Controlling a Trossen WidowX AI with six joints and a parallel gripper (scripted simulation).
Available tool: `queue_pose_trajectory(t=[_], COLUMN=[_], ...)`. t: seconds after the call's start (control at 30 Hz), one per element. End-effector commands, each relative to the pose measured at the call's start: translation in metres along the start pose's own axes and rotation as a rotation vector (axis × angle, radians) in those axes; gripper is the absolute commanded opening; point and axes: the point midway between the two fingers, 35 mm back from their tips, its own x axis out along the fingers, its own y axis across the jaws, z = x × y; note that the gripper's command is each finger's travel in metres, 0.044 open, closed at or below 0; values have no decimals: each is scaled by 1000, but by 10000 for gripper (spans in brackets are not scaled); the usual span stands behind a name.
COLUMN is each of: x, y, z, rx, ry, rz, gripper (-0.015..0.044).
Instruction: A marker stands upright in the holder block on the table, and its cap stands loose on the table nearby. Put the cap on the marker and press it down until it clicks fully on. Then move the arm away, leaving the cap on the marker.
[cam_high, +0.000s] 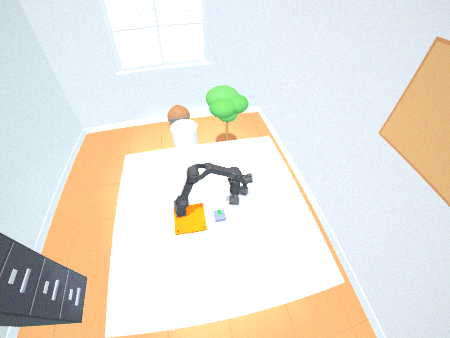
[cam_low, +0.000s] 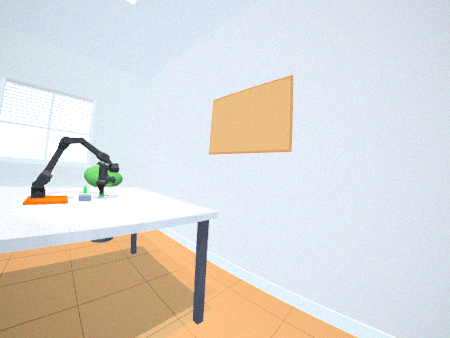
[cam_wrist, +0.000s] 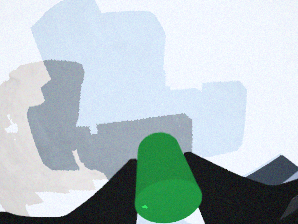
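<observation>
A pale room with a window, an orange tiled floor and a white table (cam_high: 250, 260) fills the top view. On the table the arm rises from an orange base plate (cam_high: 190, 219) and bends down so that the gripper (cam_high: 233, 199) sits low over the surface. The holder block (cam_high: 219, 216) lies just beside the gripper, on the base-plate side and a little toward the camera; a green dot on it is the marker (cam_high: 219, 212), seen end-on. That short offset is what the next move turns on, in my judgement: lift, carry sideways toward the block, then come straight down.

In the exterior view the gripper (cam_low: 101, 190) hangs nose-down at the table top, with the holder block (cam_low: 85, 198) just beside it toward the arm's base and the marker (cam_low: 85, 189) standing upright in it, its long axis vertical and its tip pointing up. The cap is too small to make out here.

The wrist view shows the two dark fingers pressed in on either side of the green cap (cam_wrist: 165, 179), partly closed and gripping it. The cap's long axis runs along the gripper's approach line, so it looks upright, in line with the marker's axis. Which end is open cannot be told.
</observation>
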Motion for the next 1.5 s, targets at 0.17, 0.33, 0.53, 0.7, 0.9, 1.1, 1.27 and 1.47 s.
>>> queue_pose_trajectory(t=[0.17,0.33,0.53,0.7,0.9,1.1,1.27,1.47], x=[-28,-43,-48,-56,-65,-74,-80,-87], y=[0,0,-3,-22,-44,-65,-81,-99], z=[1,0,-1,-8,-19,-31,-42,-57], rx=[-5,-5,-5,-5,-5,-5,-5,-5], ry=[-13,-13,-13,-13,-12,-11,-10,-8], rz=[5,5,5,3,1,-1,-2,-4], gripper=[0,0,0,0,0,0,0,0])
